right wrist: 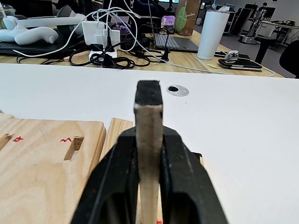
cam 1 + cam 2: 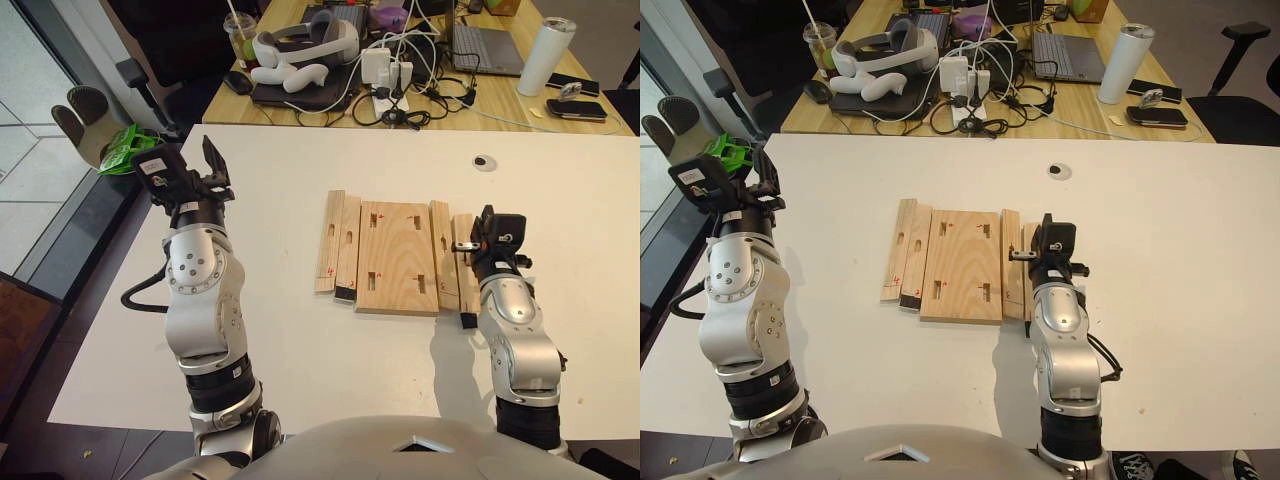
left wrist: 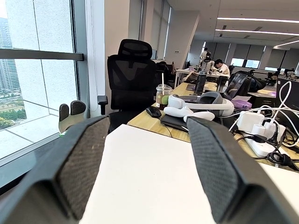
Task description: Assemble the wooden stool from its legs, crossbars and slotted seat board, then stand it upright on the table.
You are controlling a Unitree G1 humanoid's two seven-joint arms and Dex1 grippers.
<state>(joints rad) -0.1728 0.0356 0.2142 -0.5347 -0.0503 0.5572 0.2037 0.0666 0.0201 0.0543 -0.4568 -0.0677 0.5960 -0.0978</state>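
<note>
Evidently nothing is joined yet: loose slats (image 2: 338,243) flank the board (image 2: 397,258), the right gripper (image 1: 149,140) clamps a slat (image 1: 148,105) right of it, and the left gripper (image 3: 149,172) gapes empty.

Both head cameras look steeply down on the white table (image 2: 300,180); wrist cameras sit low over it, facing level toward the cluttered desk (image 2: 300,115).

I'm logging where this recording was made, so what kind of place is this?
Most likely an open-plan office: a black office chair beside tall windows, and a desk behind the white table cluttered with a laptop, headset and cables.
</note>
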